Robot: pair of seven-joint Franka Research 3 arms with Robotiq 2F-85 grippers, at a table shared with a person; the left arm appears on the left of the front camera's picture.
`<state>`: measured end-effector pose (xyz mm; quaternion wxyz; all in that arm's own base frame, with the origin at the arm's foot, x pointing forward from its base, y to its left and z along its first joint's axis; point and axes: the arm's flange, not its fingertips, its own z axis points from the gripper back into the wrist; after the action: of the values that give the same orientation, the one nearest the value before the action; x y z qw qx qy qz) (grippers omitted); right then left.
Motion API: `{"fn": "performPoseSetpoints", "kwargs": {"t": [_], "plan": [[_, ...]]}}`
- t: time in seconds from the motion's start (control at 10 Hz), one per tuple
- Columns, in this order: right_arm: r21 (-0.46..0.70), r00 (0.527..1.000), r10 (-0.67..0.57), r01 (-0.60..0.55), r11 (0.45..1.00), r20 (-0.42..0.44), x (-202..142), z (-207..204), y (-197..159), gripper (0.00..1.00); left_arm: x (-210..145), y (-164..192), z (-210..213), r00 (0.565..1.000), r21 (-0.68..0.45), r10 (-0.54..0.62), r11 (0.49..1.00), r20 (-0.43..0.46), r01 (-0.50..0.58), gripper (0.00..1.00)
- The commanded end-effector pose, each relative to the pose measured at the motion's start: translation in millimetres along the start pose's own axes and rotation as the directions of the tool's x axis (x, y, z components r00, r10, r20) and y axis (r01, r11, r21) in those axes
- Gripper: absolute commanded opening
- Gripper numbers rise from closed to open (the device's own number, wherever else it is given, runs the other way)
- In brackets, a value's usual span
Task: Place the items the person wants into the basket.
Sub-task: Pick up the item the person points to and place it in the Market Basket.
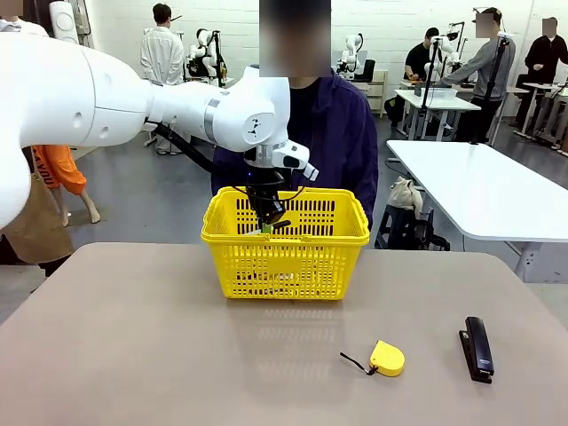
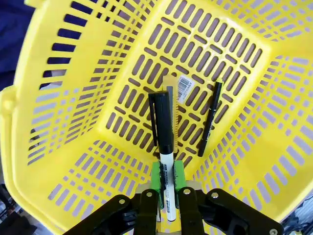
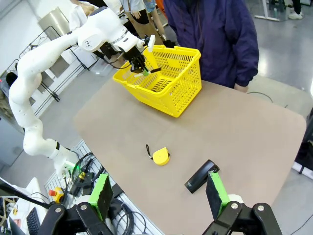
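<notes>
Inside the bright yellow lattice plastic basket (image 2: 63, 161), the left gripper (image 2: 167, 188) pinches a white marker with black cap (image 2: 165, 147) above a thin black pen (image 2: 210, 119) on the floor. The right gripper (image 3: 159, 196) hangs wide open, empty, over the table edge.

Left arm (image 1: 133, 102) stretched from picture left across the table's far middle, wrist bent steeply downward. Left gripper (image 2: 166, 193) pointing down, green pads (image 2: 155, 177) closed from both sides on a white marker (image 2: 165, 166) with a black cap, the cap end sticking out past the fingertips. Seen from the front, the same gripper (image 1: 269, 217) hanging low, fingers dark and partly hidden. From the right wrist, the left arm (image 3: 44, 63) bent in a long arc from its base up and over. Right gripper (image 3: 159, 193) raised well above the table, fingers spread wide, green pads (image 3: 101, 193) facing each other, nothing between them.
</notes>
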<state>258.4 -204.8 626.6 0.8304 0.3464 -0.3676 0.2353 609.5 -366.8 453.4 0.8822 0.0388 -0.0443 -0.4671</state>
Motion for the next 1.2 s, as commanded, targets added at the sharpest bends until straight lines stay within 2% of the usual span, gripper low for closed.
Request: {"fn": "performPoseSetpoints", "kwargs": {"t": [0.0, 0.3, 0.4, 0.5, 0.6, 0.7, 0.9, 1.0, 1.1], "plan": [[0.018, 0.999, 0.011, -0.012, 1.0, 0.03, -0.1, -1.8, -0.8, 1.0, 5.0, -2.3, -3.0, 1.0, -0.015, -0.029, 0.999, -0.004, 0.029, 0.12], [0.018, 0.999, 0.011, -0.012, 1.0, 0.03, -0.1, -1.8, -0.8, 1.0, 6.2, -5.6, -16.9, 0.999, -0.033, -0.034, 0.999, -0.019, 0.034, 0.12], [0.018, 0.999, 0.011, -0.012, 1.0, 0.03, -0.1, -1.8, -0.8, 1.0, 6.9, -3.6, -17.5, 0.999, -0.038, -0.041, 0.998, -0.019, 0.04, 0.16], [0.018, 0.999, 0.011, -0.012, 1.0, 0.03, -0.1, -1.8, -0.8, 1.0, 6.8, -3.2, -17.2, 0.999, -0.043, -0.042, 0.998, -0.019, 0.041, 0.72], [0.018, 0.999, 0.011, -0.012, 1.0, 0.03, -0.1, -1.8, -0.8, 1.0, 5.5, -5.3, -16.0, 0.999, -0.047, -0.036, 0.998, -0.012, 0.036, 0.76], [0.018, 0.999, 0.011, -0.012, 1.0, 0.03, -0.1, -1.8, -0.8, 1.0, 4.7, -5.5, -12.5, 0.999, -0.051, -0.038, 0.998, -0.004, 0.037, 1.0], [0.018, 0.999, 0.011, -0.012, 1.0, 0.03, -0.1, -1.8, -0.8, 1.0, 4.2, -4.8, -7.9, 0.999, -0.055, -0.037, 0.998, 0.004, 0.037, 1.0], [0.018, 0.999, 0.011, -0.012, 1.0, 0.03, -0.1, -1.8, -0.8, 1.0, 3.6, -5.9, -8.0, 0.999, -0.055, -0.034, 0.998, 0.004, 0.034, 0.93], [0.018, 0.999, 0.011, -0.012, 1.0, 0.03, -0.1, -1.8, -0.8, 1.0, 3.2, -5.3, -7.2, 0.999, -0.06, -0.034, 0.998, 0.006, 0.034, 1.0]]}}
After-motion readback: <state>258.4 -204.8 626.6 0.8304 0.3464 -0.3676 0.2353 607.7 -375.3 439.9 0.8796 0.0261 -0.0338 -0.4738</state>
